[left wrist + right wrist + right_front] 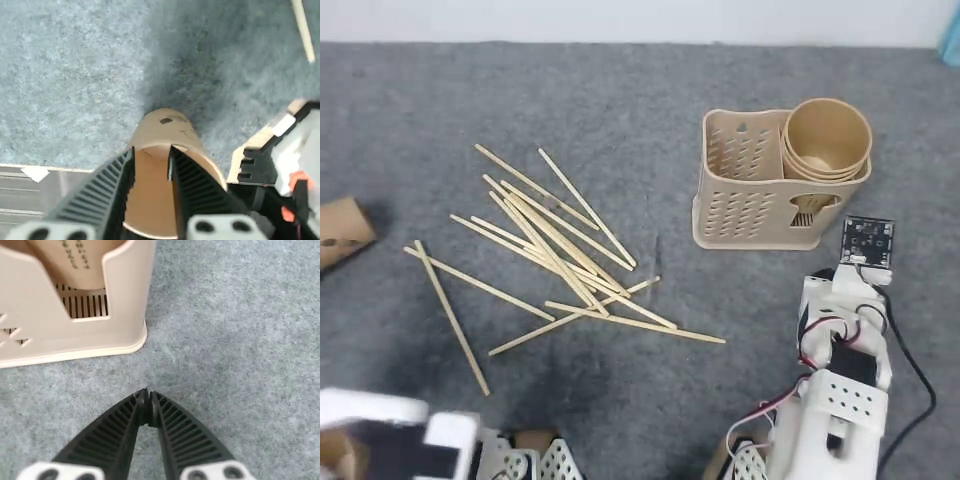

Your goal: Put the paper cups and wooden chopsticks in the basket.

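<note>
Several wooden chopsticks (555, 250) lie scattered and crossed on the grey carpet, left of the beige basket (745, 190). Stacked paper cups (827, 140) stand in the basket's right compartment. Another paper cup (340, 232) lies on its side at the far left edge. My left gripper (150, 157) is part open above a brown paper cup (165, 127), its base pointing away, lying on the carpet. One chopstick (302, 25) shows beyond it. My right gripper (147, 400) is shut and empty, low over the carpet just short of the basket's (75, 340) near corner.
The left arm (390, 430) sits at the near left corner and the right arm (845, 340) at the near right, below the basket. The carpet's edge and floorboards (30, 180) lie beside the left gripper. Bare carpet stretches behind the chopsticks and basket.
</note>
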